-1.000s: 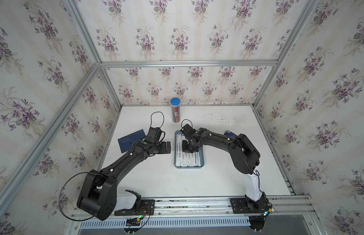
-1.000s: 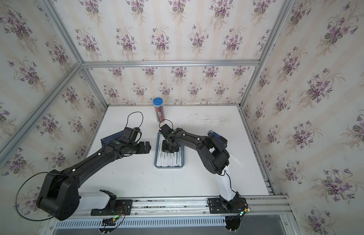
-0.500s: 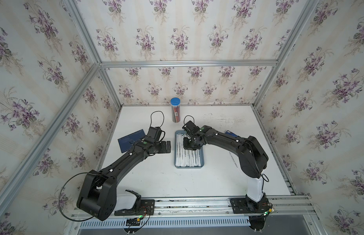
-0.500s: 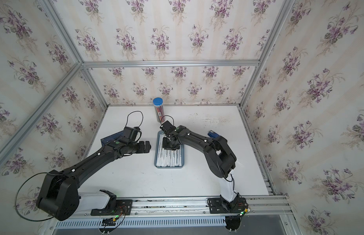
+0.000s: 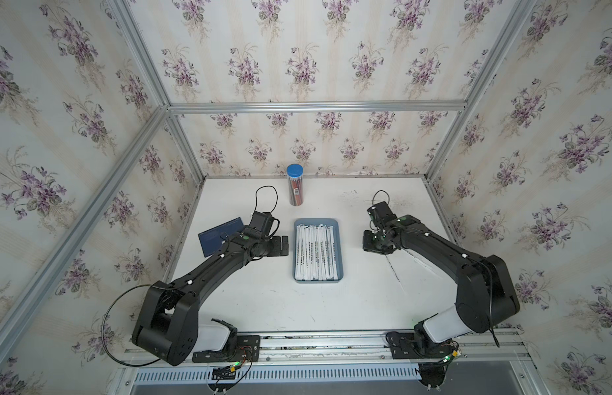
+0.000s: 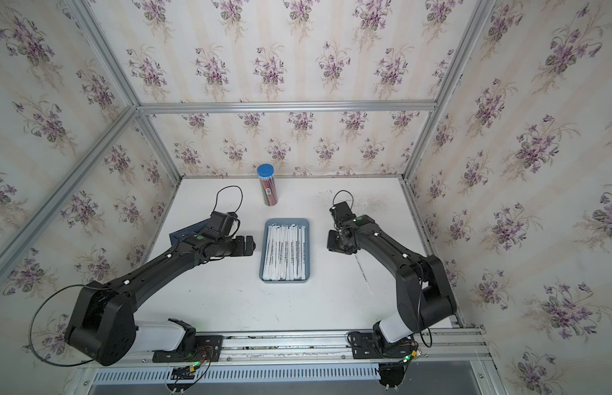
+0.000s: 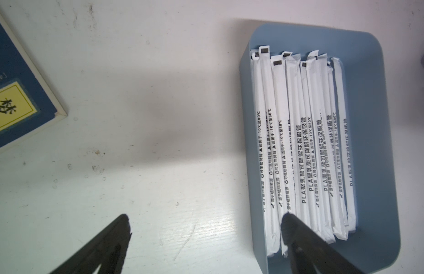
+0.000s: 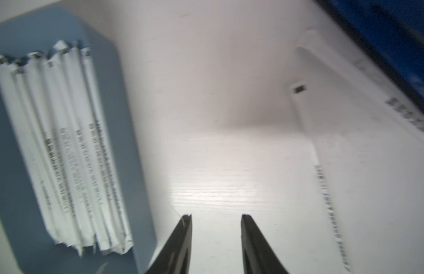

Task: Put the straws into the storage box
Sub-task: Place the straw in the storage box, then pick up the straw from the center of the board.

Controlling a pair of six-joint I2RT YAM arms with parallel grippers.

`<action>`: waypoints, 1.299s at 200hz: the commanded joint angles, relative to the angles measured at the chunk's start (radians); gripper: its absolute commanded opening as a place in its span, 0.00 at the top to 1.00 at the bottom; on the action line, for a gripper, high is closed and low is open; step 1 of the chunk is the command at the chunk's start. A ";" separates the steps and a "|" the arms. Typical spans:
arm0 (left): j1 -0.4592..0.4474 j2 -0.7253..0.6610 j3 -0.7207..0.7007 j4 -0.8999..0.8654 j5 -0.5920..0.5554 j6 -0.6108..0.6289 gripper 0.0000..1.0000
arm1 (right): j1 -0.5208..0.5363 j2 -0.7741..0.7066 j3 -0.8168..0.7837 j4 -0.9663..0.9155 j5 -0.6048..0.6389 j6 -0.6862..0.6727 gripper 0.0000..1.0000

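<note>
- The storage box (image 5: 317, 222) sits in the middle of the counter (image 5: 263, 304), between the two arms, in both top views.
- Most of the straws (image 5: 317, 251) lie inside it, side by side along its length, some partly on top of others.
- Two loose straws (image 5: 396, 272) lie on the counter on the right side, well apart from the box and partly under the right arm.
- The left gripper (image 7: 206, 219) hangs just beside the left wall of the box. Its jaws are spread wide and hold nothing.
- The right gripper (image 8: 216, 215) is over bare counter, between the box and the loose straws. Its jaws stand a little apart, with nothing between them.
- A clear tube with a blue cap (image 5: 295, 186) stands near the back wall.
- A dark blue book (image 5: 217, 237) lies flat beside the left arm.
</note>
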 commanded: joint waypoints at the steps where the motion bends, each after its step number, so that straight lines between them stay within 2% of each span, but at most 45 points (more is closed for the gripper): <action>1: -0.001 -0.014 0.002 -0.028 -0.018 -0.017 0.00 | -0.092 -0.037 -0.073 -0.032 0.057 -0.057 0.56; 26: -0.004 -0.009 0.013 -0.031 -0.018 -0.023 0.00 | -0.138 -0.048 -0.143 0.002 0.090 -0.054 0.51; 56: -0.017 0.011 0.040 -0.042 -0.017 -0.022 0.00 | -0.156 -0.006 -0.172 0.052 0.103 -0.038 0.51; 105: -0.038 0.021 0.051 -0.042 -0.015 -0.021 0.00 | -0.156 0.071 -0.180 0.117 0.053 -0.041 0.64; 136: -0.039 0.015 0.049 -0.042 -0.022 -0.016 0.00 | -0.157 0.096 -0.180 0.123 0.044 -0.046 0.78; 168: -0.039 0.014 0.052 -0.041 -0.023 -0.011 0.00 | -0.155 0.105 -0.177 0.125 -0.007 -0.041 0.85; 215: -0.039 0.016 0.046 -0.034 -0.025 -0.010 0.00 | -0.068 0.090 -0.125 0.089 -0.011 0.003 0.90; 260: -0.039 0.008 0.032 -0.030 -0.031 -0.004 0.00 | 0.043 0.085 -0.035 0.035 -0.008 0.065 0.90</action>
